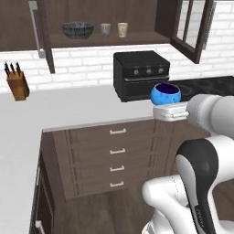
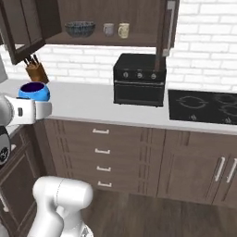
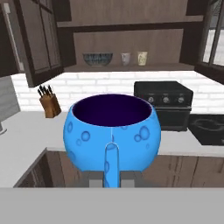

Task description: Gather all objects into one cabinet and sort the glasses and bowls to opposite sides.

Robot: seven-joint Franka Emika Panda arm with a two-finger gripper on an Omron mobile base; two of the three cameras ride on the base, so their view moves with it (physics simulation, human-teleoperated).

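My gripper point(image 3: 112, 178) is shut on the handle strip of the small bright-blue bowl point(image 3: 113, 131), which has a dark purple inside. I hold the blue bowl point(image 1: 166, 93) upright in the air short of the counter's front edge, between the knife block and the oven in the hand view; it also appears at the left of the right base view point(image 2: 34, 91). The wall cabinet point(image 1: 105, 42) stands open above. On its shelf sit the wide dark patterned bowl point(image 1: 77, 30) at the left, then the grey glass point(image 1: 105, 29) and the beige glass point(image 1: 122, 29) close together.
A black toaster oven point(image 1: 139, 73) stands on the white counter point(image 1: 68, 109) under the cabinet. A knife block point(image 1: 17, 84) is at the far left and a black cooktop point(image 2: 203, 106) at the right. Both cabinet doors point(image 2: 166, 28) hang open.
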